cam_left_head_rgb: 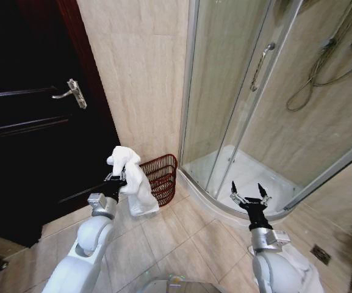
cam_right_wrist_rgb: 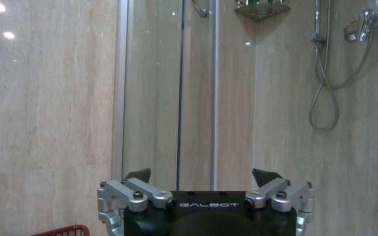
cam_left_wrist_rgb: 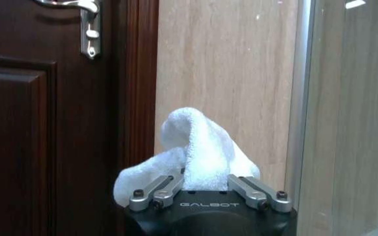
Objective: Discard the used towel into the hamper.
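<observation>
One towel (cam_left_head_rgb: 132,180) (one hamper (cam_left_head_rgb: 160,176) beside)

The white fluffy cloth towel (cam_left_head_rgb: 132,180) hangs crumpled above the floor, just beside the dark reddish-brown half-round wire hamper (cam_left_head_rgb: 161,177), which stands upright against the beige wall.

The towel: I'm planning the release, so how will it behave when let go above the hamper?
Probably floppy: the towel droops in folds below the left gripper. Likely light, held by one pinch. It may snag the hamper rim, since it hangs beside it. The right gripper waits open.
</observation>
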